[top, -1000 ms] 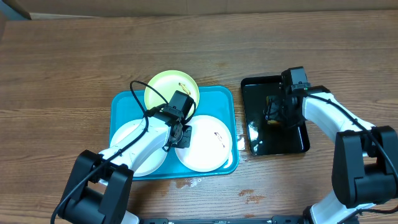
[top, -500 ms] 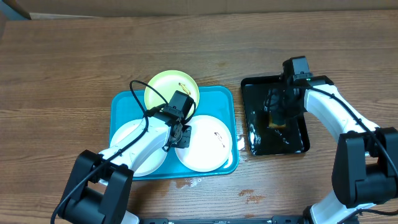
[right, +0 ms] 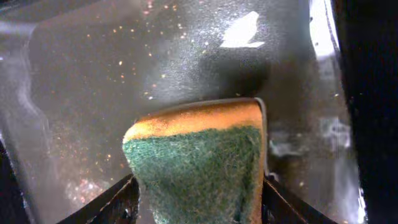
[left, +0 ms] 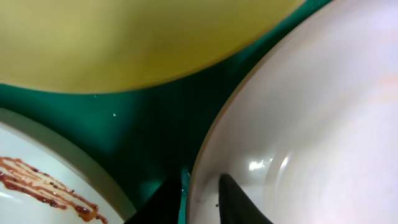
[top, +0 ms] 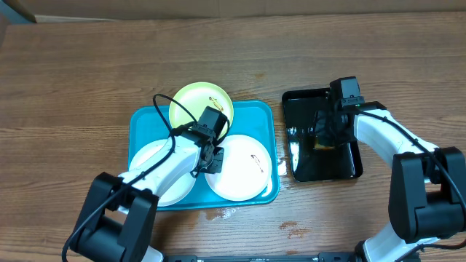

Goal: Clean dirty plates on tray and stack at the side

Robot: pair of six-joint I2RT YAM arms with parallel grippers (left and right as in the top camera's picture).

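Note:
The turquoise tray [top: 148,121] holds three plates: a yellow-green one [top: 196,105] at the back, a white one [top: 156,175] at the left and a white one [top: 244,171] at the right, each with a small dark smear. My left gripper [top: 212,158] is slightly open around the left rim of the right white plate [left: 311,124], one finger inside and one outside [left: 202,200]. The yellow-green plate [left: 155,37] and the smeared left plate [left: 37,180] show beside it. My right gripper [top: 325,135] is shut on a yellow-and-green sponge [right: 199,155] over the black tray.
The glossy black tray [top: 342,166] lies right of the turquoise tray, and its floor is wet [right: 124,62]. Small wet spots lie on the wooden table near the front of the turquoise tray [top: 222,213] and further right [top: 295,231].
My right arm moved toward the far end of the black tray with the sponge, then came back. My left gripper has stayed on the plate rim.

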